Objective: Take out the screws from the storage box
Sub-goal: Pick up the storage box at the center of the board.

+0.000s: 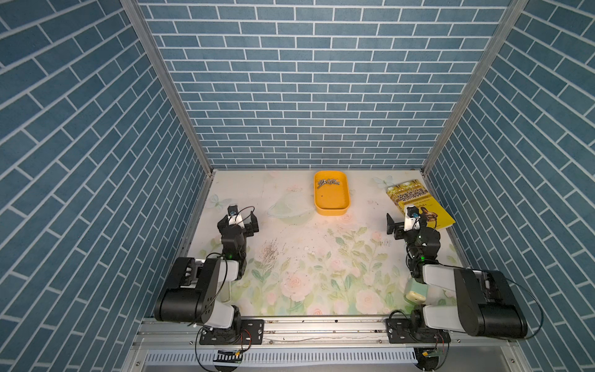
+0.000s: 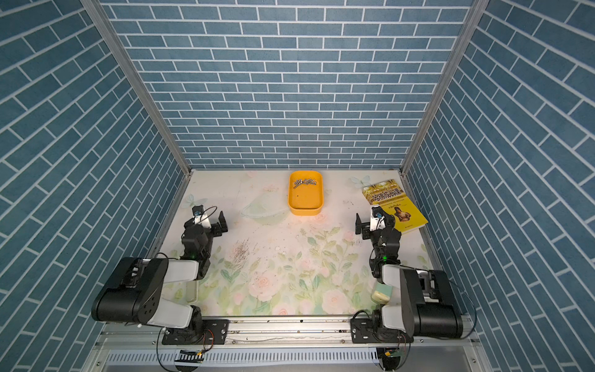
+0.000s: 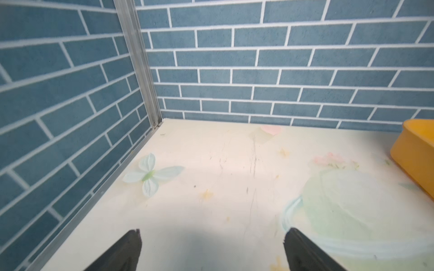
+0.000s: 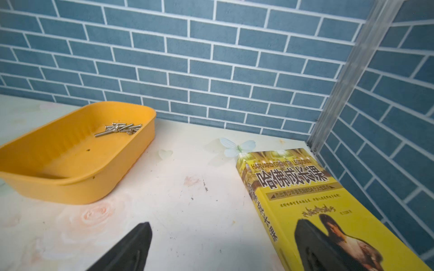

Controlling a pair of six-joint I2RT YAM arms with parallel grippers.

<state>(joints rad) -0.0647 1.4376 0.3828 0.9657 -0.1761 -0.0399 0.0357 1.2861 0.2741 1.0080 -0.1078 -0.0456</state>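
Lying bunched, silver screws (image 4: 119, 129) fill yellow-orange storage box's (image 4: 77, 185) far end

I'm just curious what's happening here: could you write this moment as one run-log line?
stage: not started | screws: piled in storage box | left pincer: open, empty | right pincer: open, empty

yellow-orange storage box (image 1: 332, 209) sits flat near the back wall, roughly mid-table, long side running front to back. the screws (image 1: 328, 182), thin silvery ones, lie jumbled at its far end (image 4: 118, 129).
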